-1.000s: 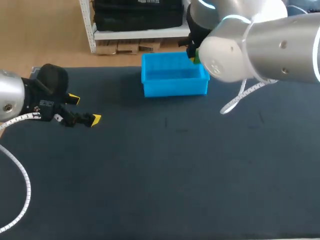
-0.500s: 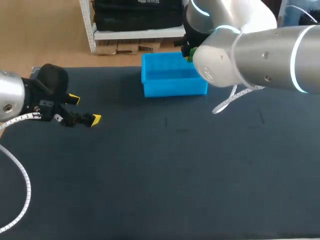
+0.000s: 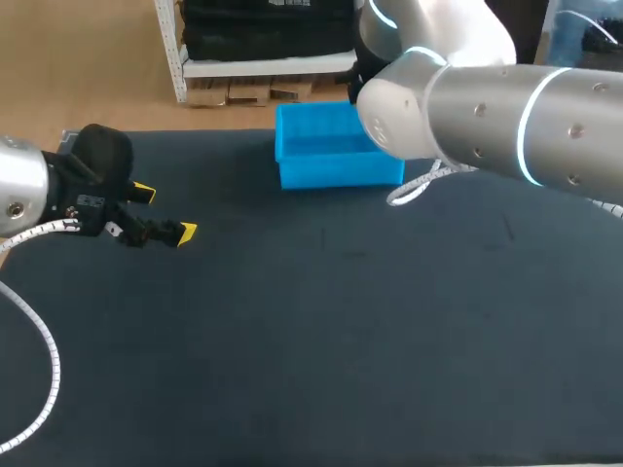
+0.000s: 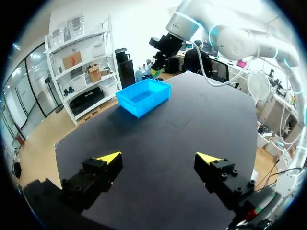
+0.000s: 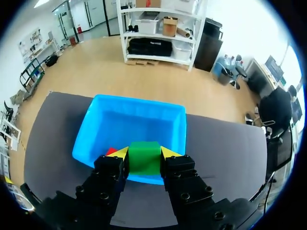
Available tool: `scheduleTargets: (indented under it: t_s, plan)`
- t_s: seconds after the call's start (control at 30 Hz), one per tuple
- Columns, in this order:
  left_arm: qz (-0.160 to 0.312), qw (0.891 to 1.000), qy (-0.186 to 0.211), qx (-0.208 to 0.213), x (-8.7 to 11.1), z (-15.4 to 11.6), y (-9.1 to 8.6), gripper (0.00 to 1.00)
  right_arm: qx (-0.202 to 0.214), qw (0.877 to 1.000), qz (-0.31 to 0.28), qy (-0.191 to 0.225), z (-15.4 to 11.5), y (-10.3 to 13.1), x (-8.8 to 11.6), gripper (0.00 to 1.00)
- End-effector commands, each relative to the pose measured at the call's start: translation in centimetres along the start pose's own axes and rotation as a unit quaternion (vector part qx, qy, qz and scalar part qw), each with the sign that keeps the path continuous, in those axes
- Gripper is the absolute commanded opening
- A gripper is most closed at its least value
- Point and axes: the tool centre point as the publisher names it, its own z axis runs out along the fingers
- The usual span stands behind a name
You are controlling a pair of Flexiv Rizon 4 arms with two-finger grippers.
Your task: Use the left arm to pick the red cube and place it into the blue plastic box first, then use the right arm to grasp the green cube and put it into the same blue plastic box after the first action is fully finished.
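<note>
You hold the green cube (image 5: pixel 144 160) pinched between the yellow tips of the right gripper (image 5: pixel 144 152), both fingers pressed on its sides. From the wrist it hangs over the near wall of the blue plastic box (image 5: pixel 139 100), with the open floor of the box just ahead. By my reading you should carry it a little further ahead so that it clears the rim; then lower it, and only then part the fingers, so the cube drops flat and does not catch the wall. The red cube (image 5: pixel 111 151) already lies inside the box (only a sliver shows, beside one finger), so aim for the bare floor beyond it. Your left gripper (image 4: pixel 160 158) stands wide apart and empty above the dark table (image 3: pixel 321 331), well apart from the box; leave it there.
</note>
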Motion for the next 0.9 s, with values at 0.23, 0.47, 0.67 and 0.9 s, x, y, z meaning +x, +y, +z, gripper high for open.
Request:
scheduleTargets:
  t_s: [0.23,0.47,0.67,0.9]
  plan:
    - [-0.001,1.000,0.006,-0.004,-0.3,0.1,-0.1,1.00,-0.012,1.000,0.006,0.011,1.8,-0.7,-0.2,0.00]
    - [-0.001,1.000,0.006,-0.004,-0.3,0.1,-0.1,1.00,-0.016,1.000,0.006,0.020,2.6,-0.7,0.0,0.00]
    - [-0.001,1.000,0.006,-0.004,-0.3,0.1,-0.1,1.00,-0.020,0.999,0.002,0.033,3.1,-0.6,0.1,0.28]
    - [-0.001,1.000,0.006,-0.004,-0.3,0.1,-0.1,1.00,-0.019,0.999,0.002,0.039,3.4,-0.8,0.3,1.00]
